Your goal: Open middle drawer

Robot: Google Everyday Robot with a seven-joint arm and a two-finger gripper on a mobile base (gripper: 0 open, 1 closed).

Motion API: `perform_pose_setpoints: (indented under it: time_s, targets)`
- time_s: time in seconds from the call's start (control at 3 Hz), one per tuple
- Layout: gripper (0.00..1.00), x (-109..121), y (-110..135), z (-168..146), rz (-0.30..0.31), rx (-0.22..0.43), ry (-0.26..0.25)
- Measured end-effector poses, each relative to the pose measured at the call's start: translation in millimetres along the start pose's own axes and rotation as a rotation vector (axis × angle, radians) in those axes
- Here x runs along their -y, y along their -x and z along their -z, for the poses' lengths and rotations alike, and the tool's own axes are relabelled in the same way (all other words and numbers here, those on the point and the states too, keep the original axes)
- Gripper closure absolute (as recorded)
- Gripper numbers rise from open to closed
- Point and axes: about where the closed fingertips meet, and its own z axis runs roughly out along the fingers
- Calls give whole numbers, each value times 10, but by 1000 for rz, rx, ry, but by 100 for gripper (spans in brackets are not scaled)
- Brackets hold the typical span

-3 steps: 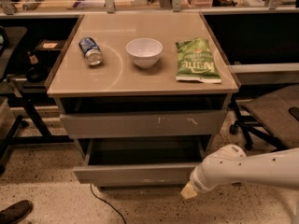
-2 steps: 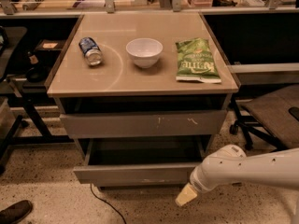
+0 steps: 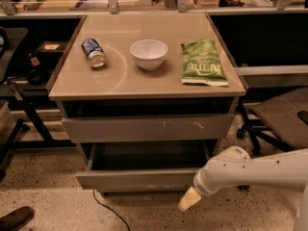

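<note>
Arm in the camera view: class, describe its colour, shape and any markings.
The arm is a white, rounded tube with a bulging joint and a few small dark dots along it. No cables show. Its pincer, a cream tapered tip, is below the right front corner of the open drawer.

place: office | office chair (image 3: 281,117); desks (image 3: 57,0) (cluttered) | end effector (image 3: 186,203): low right

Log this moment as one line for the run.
middle drawer: pulled out, dark inside showing | gripper: low, just below drawer front, camera-right end
</note>
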Motion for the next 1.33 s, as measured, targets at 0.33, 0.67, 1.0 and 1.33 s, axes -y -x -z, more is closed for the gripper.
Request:
perform_pose_setpoints:
  time_s: [0.33, 0.67, 1.0, 1.33]
  targets:
    - [0, 51, 156, -98, 17, 7, 33]
    - [0, 147, 326, -171, 48, 12, 59]
    - [0, 219, 470, -258, 82, 6, 81]
    - [0, 266, 520, -403, 103, -20, 86]
